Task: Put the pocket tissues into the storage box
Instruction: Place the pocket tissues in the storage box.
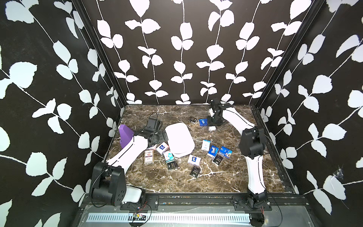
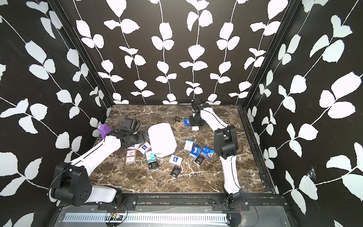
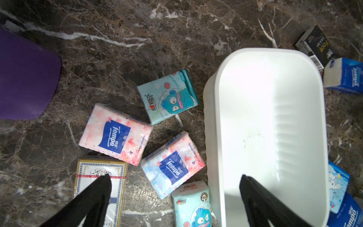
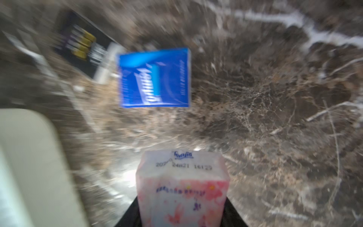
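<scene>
Handling-wise these pocket tissues should be easy: light, squishy film-wrapped bricks with nothing to break. The film looks slick though, and the pack gives when squeezed, so I'd pinch across the short width near the middle, not at a corner or the flap. That's roughly what the right gripper has going at the far right of the marble table. Its jaws are clamped on both sides of a pink-and-white Tempo pack, held end-on with the date stamp showing. That wrist view is smeared, so I can't tell if the pack is clear of the table. Just left of it lie a blue Tempo pack and a black pack. The left gripper hovers over the left edge of the storage box, jaws spread wide with nothing between them. The box is a shallow white bin with rounded corners, mid-table and empty. The other packs lie flat around it: pink-blossom and teal cartoon-fish ones at its near left, blue, white and black ones to the near right. Heads up, the playing-card box and the purple wedge aren't tissues.
</scene>
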Motion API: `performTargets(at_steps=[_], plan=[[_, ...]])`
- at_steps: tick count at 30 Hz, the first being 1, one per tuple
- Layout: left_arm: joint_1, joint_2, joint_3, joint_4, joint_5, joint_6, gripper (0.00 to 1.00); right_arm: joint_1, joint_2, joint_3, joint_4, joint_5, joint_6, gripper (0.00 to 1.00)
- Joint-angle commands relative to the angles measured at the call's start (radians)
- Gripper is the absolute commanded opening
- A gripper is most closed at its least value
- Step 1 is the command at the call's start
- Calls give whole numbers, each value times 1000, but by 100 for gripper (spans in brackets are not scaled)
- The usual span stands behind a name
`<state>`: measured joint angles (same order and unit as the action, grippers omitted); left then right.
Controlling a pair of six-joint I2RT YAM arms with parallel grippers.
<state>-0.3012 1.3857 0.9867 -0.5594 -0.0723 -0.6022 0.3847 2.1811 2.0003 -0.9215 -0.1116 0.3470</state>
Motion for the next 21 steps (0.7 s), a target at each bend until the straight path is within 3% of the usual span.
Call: performTargets(at_steps=[1, 14, 21], plan=[[14, -4, -17, 17, 8, -37, 99, 66, -62, -19, 18, -59, 109, 46], [20, -93, -85, -70, -19, -35, 99, 335, 18, 38, 267, -100, 301, 44], [52, -173, -125, -105, -34, -10, 99, 408, 209, 266, 231, -113, 307, 44]])
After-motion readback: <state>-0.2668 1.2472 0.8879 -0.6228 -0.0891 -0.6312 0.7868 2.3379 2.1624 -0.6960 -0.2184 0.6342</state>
